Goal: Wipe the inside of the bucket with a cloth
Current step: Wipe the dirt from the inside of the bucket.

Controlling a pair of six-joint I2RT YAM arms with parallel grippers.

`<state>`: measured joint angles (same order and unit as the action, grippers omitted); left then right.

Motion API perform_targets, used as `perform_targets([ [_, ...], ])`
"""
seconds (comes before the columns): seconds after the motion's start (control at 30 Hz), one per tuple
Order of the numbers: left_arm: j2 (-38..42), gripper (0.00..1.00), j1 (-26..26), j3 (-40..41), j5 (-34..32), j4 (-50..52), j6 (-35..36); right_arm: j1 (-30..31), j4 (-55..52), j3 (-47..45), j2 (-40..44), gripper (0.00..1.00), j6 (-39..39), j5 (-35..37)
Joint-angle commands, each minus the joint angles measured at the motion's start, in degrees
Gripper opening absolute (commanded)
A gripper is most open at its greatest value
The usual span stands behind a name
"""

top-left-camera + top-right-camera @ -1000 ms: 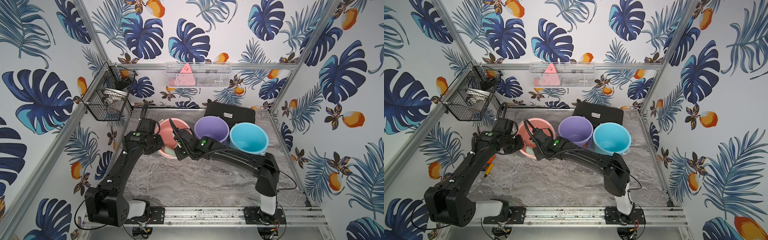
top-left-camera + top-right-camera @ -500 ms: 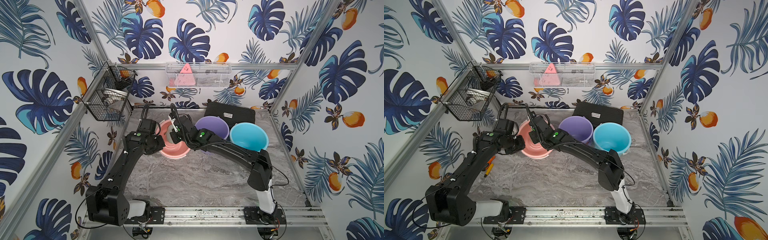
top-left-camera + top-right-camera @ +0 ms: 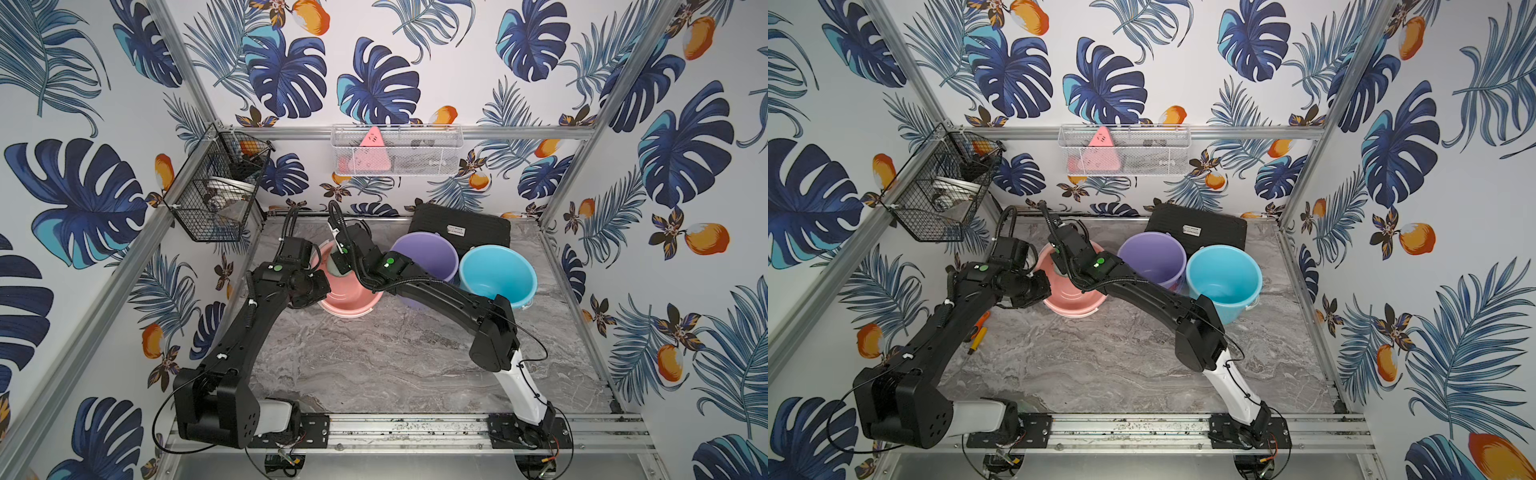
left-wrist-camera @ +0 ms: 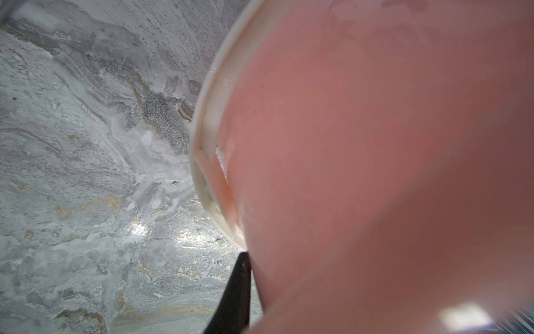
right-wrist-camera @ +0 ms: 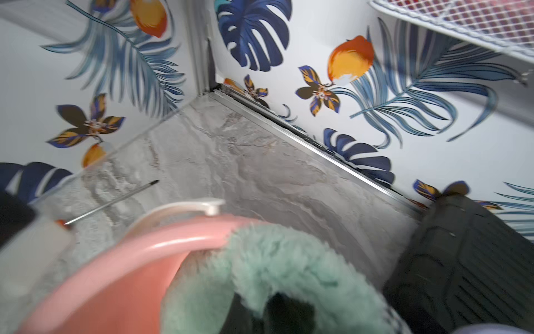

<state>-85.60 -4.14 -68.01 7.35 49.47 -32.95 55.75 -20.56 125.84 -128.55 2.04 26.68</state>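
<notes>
Top views: pink bucket stands at the far left of the table, just left of the purple bucket, and looks tipped toward the near side. Left gripper is pinched on its left rim. Right gripper reaches inside, pressed tight on the cloth, which sits at the far inner wall.

Left wrist: the bucket's outer wall fills the right of the frame, with one black finger against it.

Right wrist: fluffy green cloth is bunched round dark jaws, just inside the pink rim.

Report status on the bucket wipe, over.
Left gripper shut on pink bucket rim. Right gripper shut on cloth, inside that bucket. Purple bucket close beside right arm.
</notes>
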Motion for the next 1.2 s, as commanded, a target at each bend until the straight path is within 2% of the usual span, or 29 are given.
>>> perform_targets([
  [0.0,0.5,0.00,-0.1,0.1,0.7,-1.3,1.2,-0.7,1.0,-3.3,2.1,0.00,2.3,9.3],
  [0.13,0.9,0.00,-0.1,0.1,-1.3,-1.4,0.9,-0.7,0.6,-6.8,4.6,0.00,2.8,13.5],
  [0.37,1.2,0.00,-0.1,-0.7,-4.7,-1.3,-0.4,-0.7,-8.6,-8.1,5.6,0.00,0.7,19.0],
  [0.6,0.8,0.00,-0.1,-1.2,-4.5,-2.3,-1.7,-0.6,-19.6,-9.0,6.9,0.00,-5.9,13.6],
  [0.77,0.3,0.00,-0.2,-1.2,-3.7,-2.8,-1.8,0.9,-19.0,-11.3,8.9,0.00,-8.7,9.1],
  [1.07,1.0,0.00,-0.2,-1.3,-3.3,-2.3,-1.6,4.0,-20.7,-5.7,3.6,0.00,-11.1,8.6],
  [1.17,1.6,0.00,-0.2,-1.6,-3.7,-2.0,-1.4,3.9,-20.6,-6.3,2.8,0.00,-11.4,11.3],
])
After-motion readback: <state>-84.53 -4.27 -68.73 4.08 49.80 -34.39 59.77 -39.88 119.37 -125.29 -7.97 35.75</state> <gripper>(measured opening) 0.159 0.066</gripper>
